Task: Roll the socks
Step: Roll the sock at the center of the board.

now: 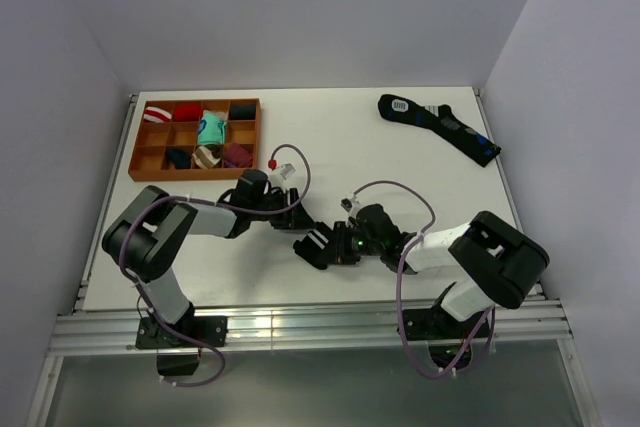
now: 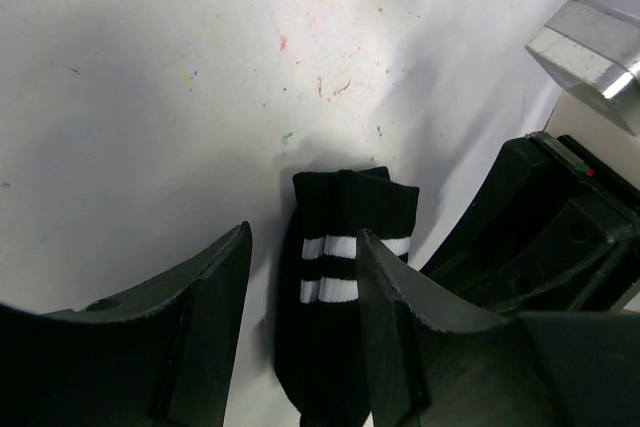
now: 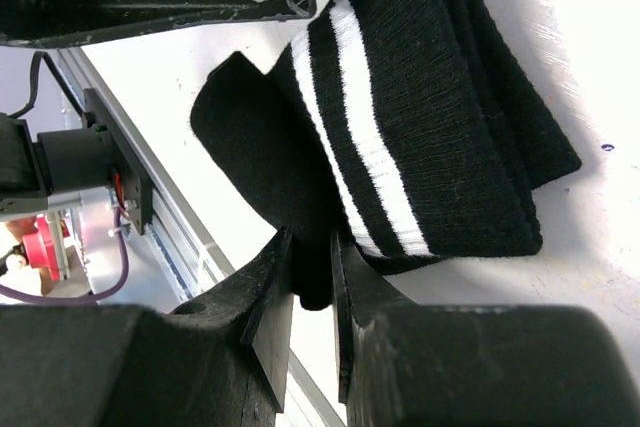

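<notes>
Scanning from the left: orange tray (image 1: 257, 137) with rolled bundles sits at the back-left, well apart from the work, so we skip it. Next come the left jaws, low over the surface (image 2: 150, 67), standing apart with nothing clamped. The socks (image 2: 325, 297) lie in that gap, flat on the surface, near the front edge between the two arms. The finger on the right of that view (image 2: 400, 347) overlaps the knit's edge. The other finger (image 2: 200, 337) leaves a sliver of bare surface beside it, so there is no squeeze.

Key relation: the socks' long axis runs straight out ahead of the left jaws, along their reach, with the white stripes crossing the gap side to side. We judge that closing here would pinch across the width, not the length.

Moving right, the right jaws are narrow, nipped on a black fold of the socks (image 3: 430, 117) at the corner below the stripes, with the main body lying flat away from them. Both arms are at the thing: the right holds, the left only straddles. From overhead we can plainly see the socks between the grippers. Far right at the back lies a longer dark sock (image 1: 440, 127), not ours.
</notes>
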Available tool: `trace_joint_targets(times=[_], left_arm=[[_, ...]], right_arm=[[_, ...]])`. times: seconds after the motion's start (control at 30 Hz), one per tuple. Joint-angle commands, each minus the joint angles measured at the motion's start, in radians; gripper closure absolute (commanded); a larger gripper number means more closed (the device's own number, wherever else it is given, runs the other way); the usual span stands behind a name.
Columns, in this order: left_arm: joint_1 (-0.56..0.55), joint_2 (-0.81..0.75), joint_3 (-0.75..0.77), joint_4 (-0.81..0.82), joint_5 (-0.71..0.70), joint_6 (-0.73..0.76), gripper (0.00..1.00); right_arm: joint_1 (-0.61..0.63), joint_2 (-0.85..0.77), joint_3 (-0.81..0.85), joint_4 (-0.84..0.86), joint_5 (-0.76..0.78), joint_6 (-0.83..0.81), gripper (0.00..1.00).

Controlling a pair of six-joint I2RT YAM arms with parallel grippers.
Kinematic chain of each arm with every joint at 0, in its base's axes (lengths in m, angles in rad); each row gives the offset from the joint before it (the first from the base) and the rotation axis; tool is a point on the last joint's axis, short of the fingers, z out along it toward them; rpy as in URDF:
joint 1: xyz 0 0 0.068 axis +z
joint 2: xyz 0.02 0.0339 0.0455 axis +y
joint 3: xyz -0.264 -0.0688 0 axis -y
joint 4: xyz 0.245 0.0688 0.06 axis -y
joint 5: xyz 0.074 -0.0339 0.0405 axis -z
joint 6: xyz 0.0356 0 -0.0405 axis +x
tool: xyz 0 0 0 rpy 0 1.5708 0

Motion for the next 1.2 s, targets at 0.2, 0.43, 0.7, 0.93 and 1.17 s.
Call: trace_joint_targets(times=[0.2,0.43,0.7,0.93,1.17], left_arm=[[0.001,0.055,0.034,-0.020,0.059,0.064,0.47],[-0.034,0.110,0.094,-0.119,0.010,0.118,0.48],[-0.035,0.139,0.105,-0.146,0.001,0.118,0.75],[-0.015,0.118,0.087,-0.139,-0.044,0.075,1.00],[0.072,0.011,0.051,-0.162,-0.194,0.009,1.00]], right_arm=[[-0.002,0.026,-0.019,-0.222,0.038,-0.061,0.82],[-0.003,0.025,-0.018,-0.235,0.041,-0.067,0.82],[-0.007,0.008,-0.013,-0.249,0.043,-0.073,0.82],[-0.010,-0.029,0.008,-0.308,0.046,-0.089,0.82],[-0.010,-0.071,0.035,-0.378,0.037,-0.112,0.82]])
